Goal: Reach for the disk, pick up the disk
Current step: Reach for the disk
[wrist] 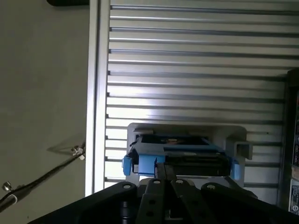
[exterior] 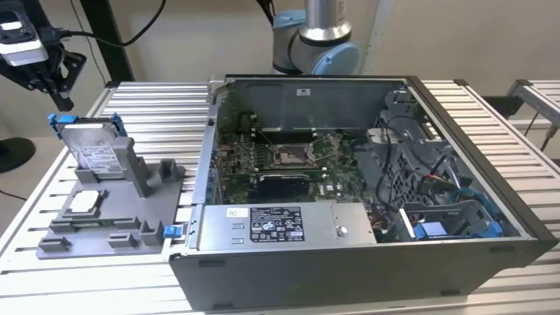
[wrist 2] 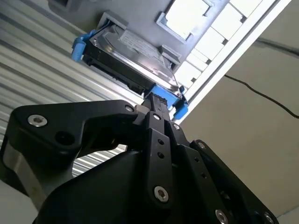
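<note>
Closest to the lens in the exterior view sat the open grey computer case, filling the lower right of the frame on a slatted aluminium table. Over at the left, a grey fixture lay on the slats. And there was the disk, standing upright in its slot, blue bracket at the edges, white label facing out. A small white chip rested flat lower down on that fixture. In the upper left corner the gripper hung just above the disk, apart from it, fingers drawn together on nothing. A plain beige wall stood behind, with the arm's base at top centre.

In the second wrist view the fingers were pressed side by side, tips aimed at the disk's blue-edged end. Table slats ran beside it, and pale floor lay beyond the table edge.

In the first wrist view the disk sat edge-on in the fixture, just past the closed fingertips, with floor alongside the table.
</note>
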